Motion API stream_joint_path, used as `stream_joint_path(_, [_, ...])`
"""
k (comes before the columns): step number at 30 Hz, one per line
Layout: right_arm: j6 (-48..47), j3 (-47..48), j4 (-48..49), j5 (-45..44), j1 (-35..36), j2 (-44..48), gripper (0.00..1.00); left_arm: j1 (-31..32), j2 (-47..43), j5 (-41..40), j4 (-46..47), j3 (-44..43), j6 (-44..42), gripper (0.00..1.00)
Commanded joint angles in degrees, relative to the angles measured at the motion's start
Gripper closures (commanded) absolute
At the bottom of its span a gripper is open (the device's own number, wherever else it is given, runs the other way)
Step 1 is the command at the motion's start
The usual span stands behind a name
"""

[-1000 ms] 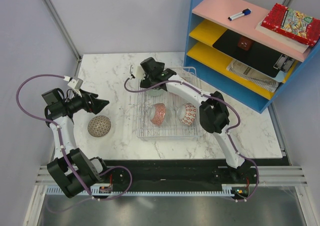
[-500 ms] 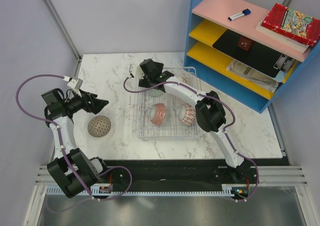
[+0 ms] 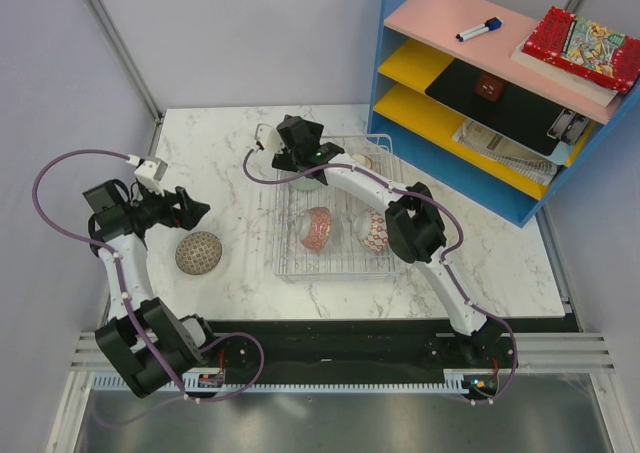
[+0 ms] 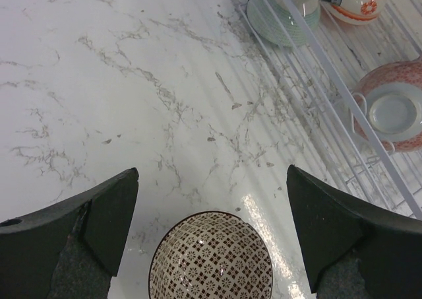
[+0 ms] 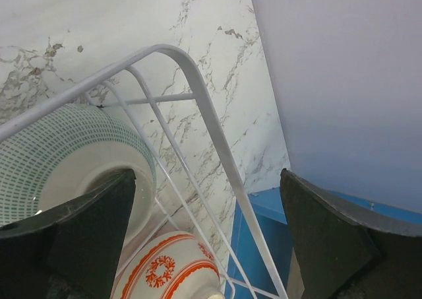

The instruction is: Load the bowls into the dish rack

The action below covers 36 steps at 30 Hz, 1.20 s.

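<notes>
**Backing off the rack with one bowl still on the table**

Top view: the right claw, spread wide and holding nothing, has drifted a little toward the far-left corner of the dish rack over the last second. It hangs above the green bowl. Two red bowls and an orange-and-white bowl also sit in the rack. The left claw, likewise spread and empty, has tipped slightly toward the brown bowl, which rests on the marble table left of the rack and apart from it. By my reading that is the last bowl to load.

Left wrist view: the brown bowl lies under the gap of the left claw, seemingly mouth down. Bare marble surrounds it, and the rack's rim runs to the right.

Right wrist view: the rack's corner wire crosses between the fingers of the right claw. The green bowl stands just beside one finger. Lifting straight up looks like the cleanest exit.
</notes>
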State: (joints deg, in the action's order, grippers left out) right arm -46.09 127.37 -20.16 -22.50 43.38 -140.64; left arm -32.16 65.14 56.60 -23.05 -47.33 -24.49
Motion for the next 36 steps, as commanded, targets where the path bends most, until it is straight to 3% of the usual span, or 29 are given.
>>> stream_joint_path(1, [2.6, -2.6, 4.3, -1.8, 0.0, 3.5, 0.03, -0.8, -1.7, -4.5, -3.5, 1.6, -6.8, 0.0])
stream_joint_path(13, [9.4, -24.2, 7.9, -4.1, -3.1, 24.9, 0.03, -6.0, -0.2, -6.0, -10.1, 3.7, -17.1, 0.0])
stream_joint_path(20, [13.0, -28.8, 11.0, -4.3, -7.8, 24.1, 0.03, -7.6, 1.7, -9.0, -15.1, 4.3, -25.2, 0.0])
stream_joint_path(25, [13.6, -29.4, 13.6, -5.2, -8.9, 21.7, 0.03, -9.1, 2.7, -10.5, -18.3, 4.4, -30.3, 0.08])
stream_joint_path(36, [14.6, -33.9, 13.9, -5.6, -10.9, 21.7, 0.03, -10.4, 4.9, -12.3, -21.5, 4.6, -35.4, 0.13])
